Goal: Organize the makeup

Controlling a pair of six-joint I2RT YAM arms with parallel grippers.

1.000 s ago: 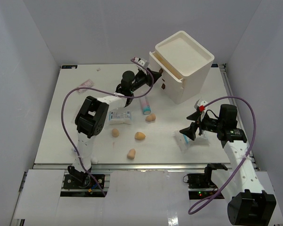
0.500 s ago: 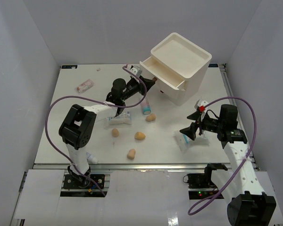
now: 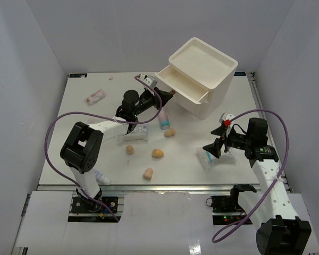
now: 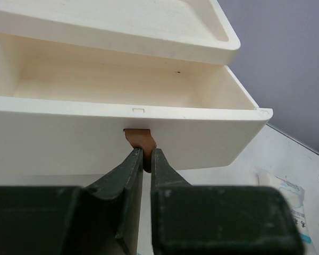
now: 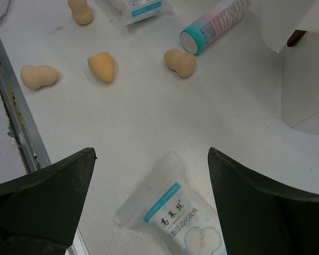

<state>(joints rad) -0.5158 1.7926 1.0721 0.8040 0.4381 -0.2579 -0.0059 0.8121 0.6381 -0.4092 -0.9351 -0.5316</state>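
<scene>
We see a white tabletop (image 3: 85, 154) with a white box (image 3: 212, 69) standing at its far right. The box's top drawer (image 3: 183, 87) stands pulled out toward the left. Our left gripper (image 4: 146, 156) is clenched on the drawer's brown knob (image 4: 139, 137). Our right gripper (image 5: 149, 159) hangs spread wide, grasping nothing, high above a packet (image 5: 173, 218) lying at the near right. A second packet (image 3: 135, 133) lies mid-tabletop beside the left arm. The bottle (image 3: 164, 119) lies on its side between that packet and the box. Four sponges (image 3: 158, 153) sit scattered near of the bottle, apart from one another. A sachet (image 3: 95, 96) lies alone at the far left.
</scene>
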